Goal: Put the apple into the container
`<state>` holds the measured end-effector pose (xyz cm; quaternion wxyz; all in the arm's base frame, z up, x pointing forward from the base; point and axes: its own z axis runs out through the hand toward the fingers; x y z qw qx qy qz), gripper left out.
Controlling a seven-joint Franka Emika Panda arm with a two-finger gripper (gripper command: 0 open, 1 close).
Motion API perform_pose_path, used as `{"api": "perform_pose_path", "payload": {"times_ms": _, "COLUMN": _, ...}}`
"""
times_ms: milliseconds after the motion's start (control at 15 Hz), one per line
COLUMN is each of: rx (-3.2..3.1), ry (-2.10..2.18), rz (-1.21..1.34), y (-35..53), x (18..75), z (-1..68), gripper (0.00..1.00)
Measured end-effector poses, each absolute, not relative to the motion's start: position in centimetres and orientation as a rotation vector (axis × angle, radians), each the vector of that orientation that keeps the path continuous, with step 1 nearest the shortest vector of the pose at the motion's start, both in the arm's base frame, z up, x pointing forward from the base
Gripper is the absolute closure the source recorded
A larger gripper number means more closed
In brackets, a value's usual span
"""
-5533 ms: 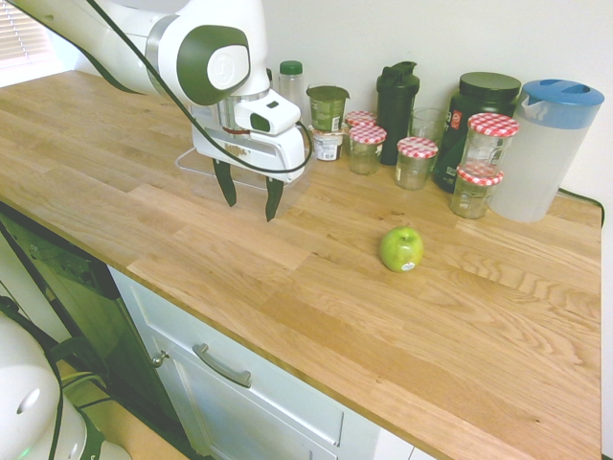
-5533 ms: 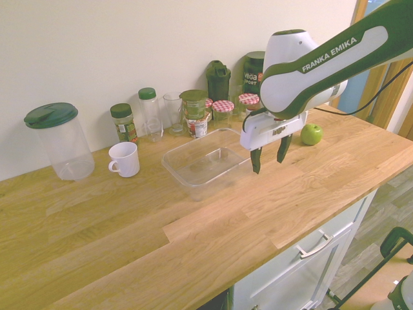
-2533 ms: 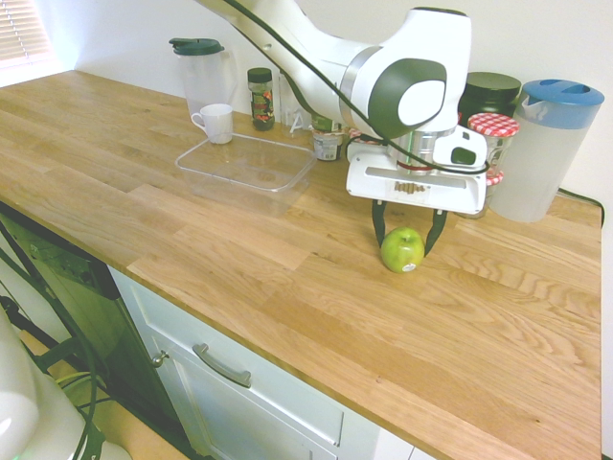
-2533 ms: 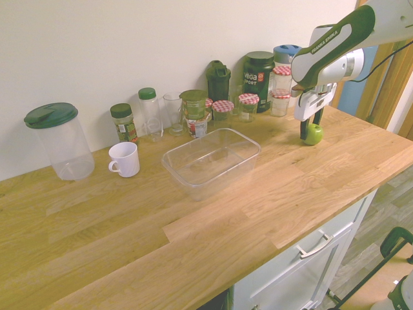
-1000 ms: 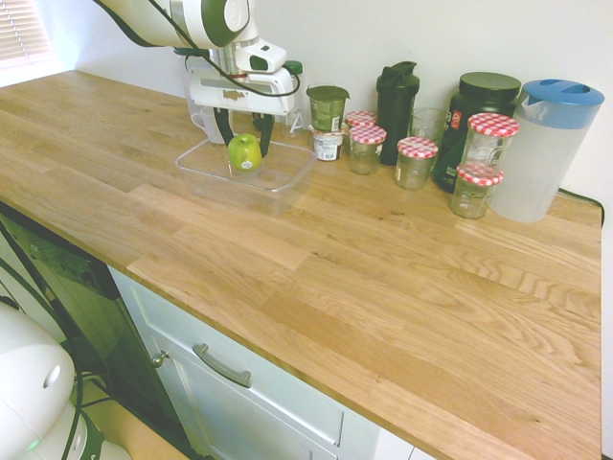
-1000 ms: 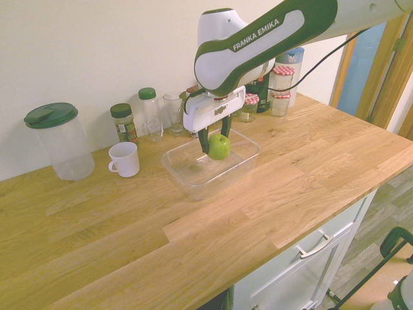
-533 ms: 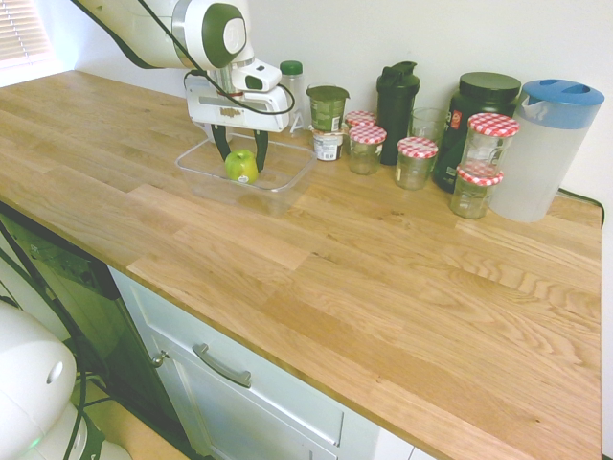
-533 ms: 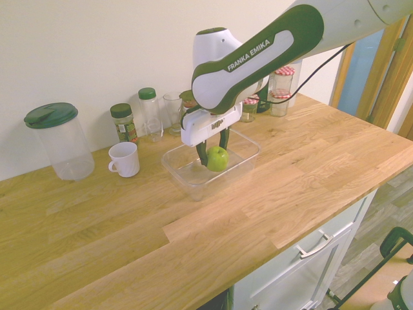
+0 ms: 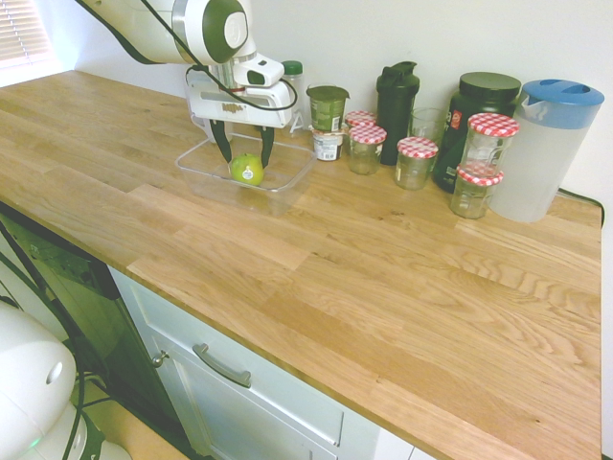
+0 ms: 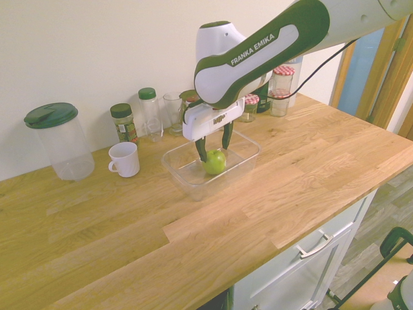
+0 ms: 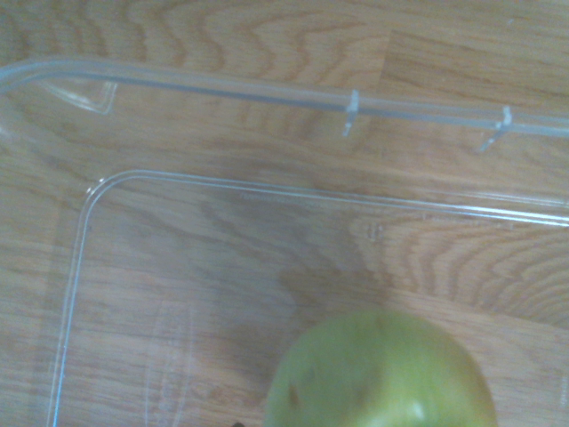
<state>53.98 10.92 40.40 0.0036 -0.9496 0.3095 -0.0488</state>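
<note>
Clear container [image 9: 287, 178] as landmark, set on the wooden countertop [image 9: 383, 287] in front of the jar row. Above its middle, gripper [image 9: 243, 159] pointing straight down, fingers spread and apparently clear of the fruit. Directly below, between the fingertips: apple [image 9: 247, 170] resting on the container floor. Round, bright green, small white sticker facing the counter's front edge. Straight upward retreat likely next.

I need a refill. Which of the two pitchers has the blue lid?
The pitcher at the far end of the row from the tray; the other pitcher, beside the mug, has a dark green lid.
</note>
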Motion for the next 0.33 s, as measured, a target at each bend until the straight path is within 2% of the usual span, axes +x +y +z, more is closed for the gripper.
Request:
{"api": "perform_pose_path", "payload": {"times_ms": 133, "rx": -2.933, "ry": 1.053, "rz": -0.150, "y": 7.5, "x": 53.2, "z": 44.0, "gripper": 0.00}}
{"api": "perform_pose_path", "payload": {"times_ms": 333, "rx": -2.841, "ry": 1.302, "rz": -0.135, "y": -4.8, "x": 50.1, "z": 48.4, "gripper": 0.00}}
